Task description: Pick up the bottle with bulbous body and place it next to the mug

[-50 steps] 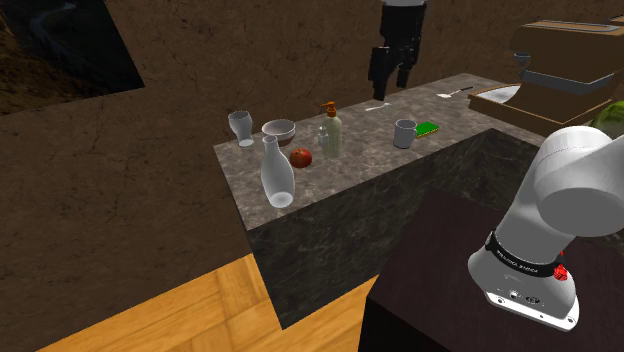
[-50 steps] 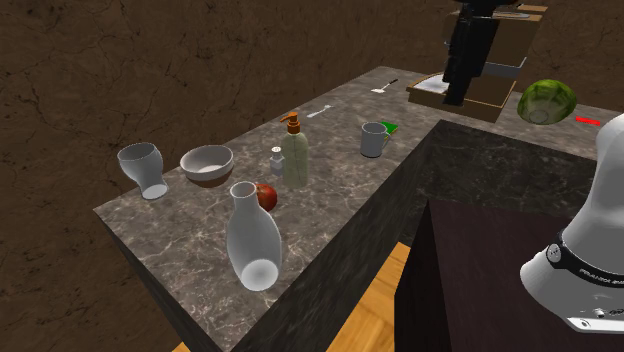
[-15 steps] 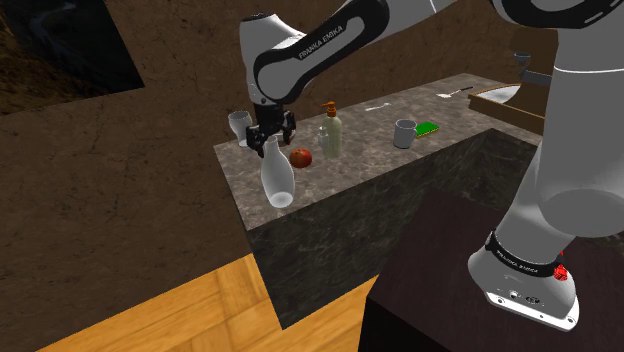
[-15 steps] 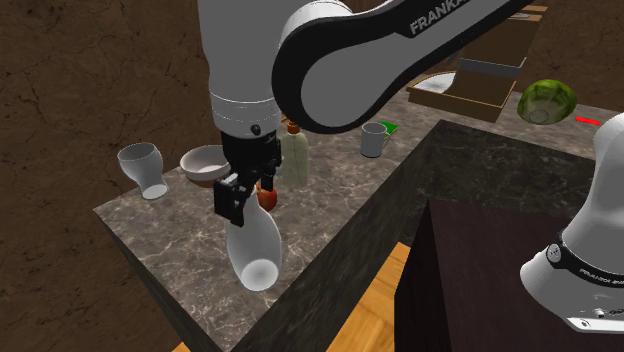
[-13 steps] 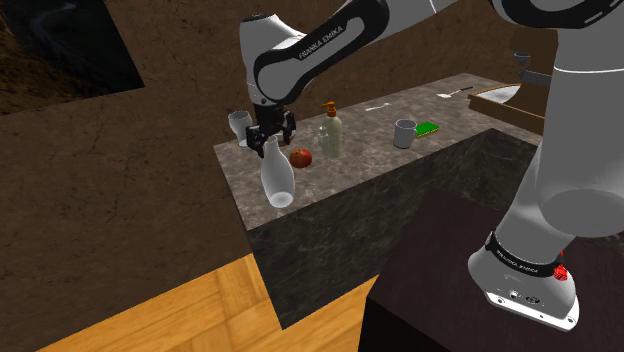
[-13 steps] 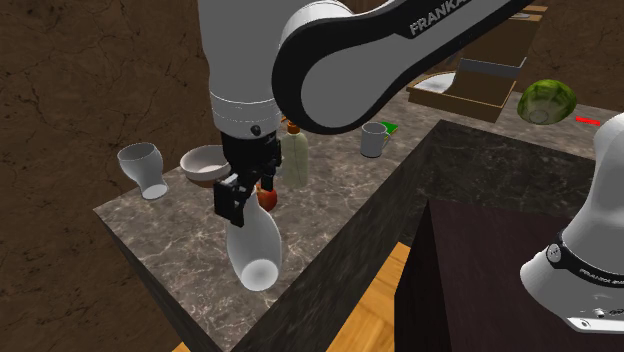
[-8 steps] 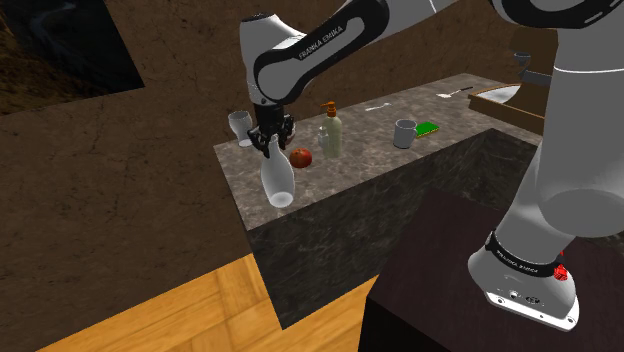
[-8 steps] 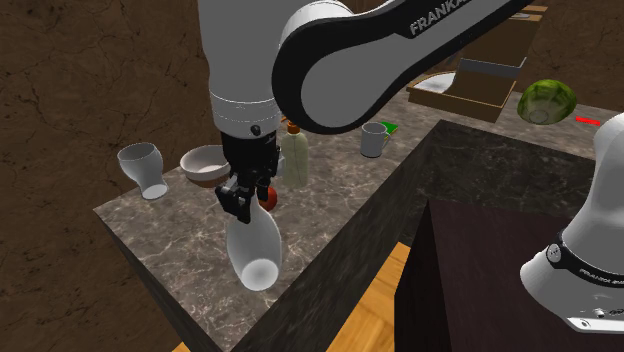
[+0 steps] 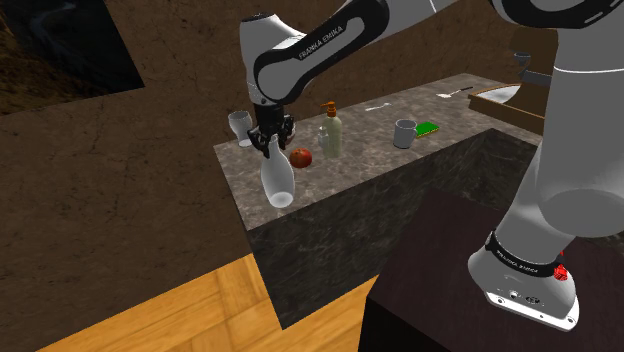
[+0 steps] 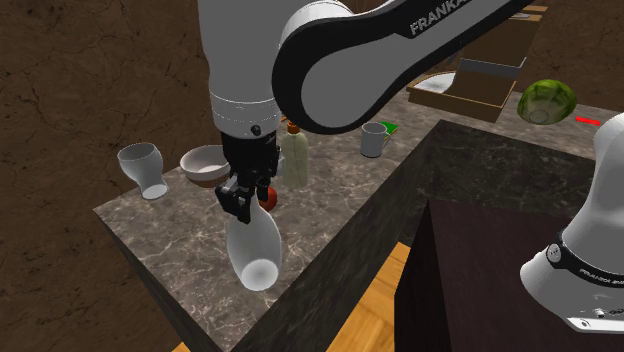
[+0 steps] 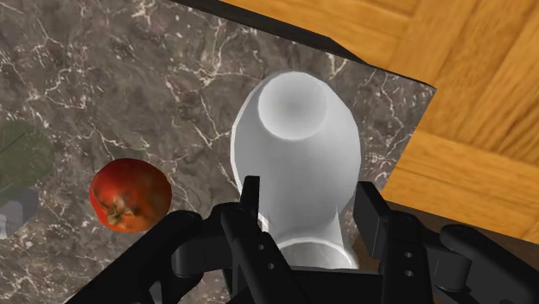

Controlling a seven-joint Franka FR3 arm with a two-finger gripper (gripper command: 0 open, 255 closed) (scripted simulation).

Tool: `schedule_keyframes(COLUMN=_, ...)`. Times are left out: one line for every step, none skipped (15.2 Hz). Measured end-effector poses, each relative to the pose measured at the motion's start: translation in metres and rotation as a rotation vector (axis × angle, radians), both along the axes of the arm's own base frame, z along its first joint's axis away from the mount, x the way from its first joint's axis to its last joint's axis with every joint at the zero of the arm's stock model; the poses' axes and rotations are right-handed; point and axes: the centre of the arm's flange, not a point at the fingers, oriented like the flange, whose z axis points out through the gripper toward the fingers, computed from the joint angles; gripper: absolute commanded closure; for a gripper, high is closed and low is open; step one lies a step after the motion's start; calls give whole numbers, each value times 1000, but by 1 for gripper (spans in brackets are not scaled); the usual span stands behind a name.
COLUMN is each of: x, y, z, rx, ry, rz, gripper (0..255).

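A pale, glassy bottle with a bulbous body stands upright at the near corner of the marble counter. My black gripper reaches down from above and is shut on the bottle's narrow neck. In the second exterior view the gripper sits right over the bottle. Seen from the wrist, the two fingers clasp the neck of the bottle, the gripper just below its rounded body. The grey mug stands further along the counter, well apart from the bottle.
A red apple lies just behind the bottle, with a soap dispenser beyond it. A bowl and a goblet stand at the far side. A green sponge lies by the mug. The counter's edge drops to wooden floor.
The fingers stood open around the bottle's neck a second ago and have closed on it. Arm and bottle have stayed in place since.
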Motion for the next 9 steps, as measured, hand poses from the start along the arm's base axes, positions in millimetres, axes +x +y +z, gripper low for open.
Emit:
schedule_keyframes(x=0, y=0, z=2, rx=0, ry=1, rz=0, gripper=255)
schedule_keyframes(x=0, y=0, z=6, rx=0, ry=1, rz=0, gripper=255)
schedule_keyframes(x=0, y=0, z=11, rx=0, ry=1, rz=0, gripper=255)
schedule_keyframes(x=0, y=-1, z=16, rx=0, ry=1, rz=0, gripper=255)
schedule_keyframes(x=0, y=0, z=21, rx=0, ry=1, rz=0, gripper=255)
schedule_keyframes(x=0, y=0, z=26, rx=0, ry=1, rz=0, gripper=255)
schedule_keyframes(x=1, y=0, z=31, rx=0, ry=1, rz=0, gripper=255)
schedule_keyframes(x=0, y=0, z=36, rx=0, ry=1, rz=0, gripper=255)
schedule_keyframes(x=0, y=0, z=41, rx=0, ry=1, rz=0, gripper=255)
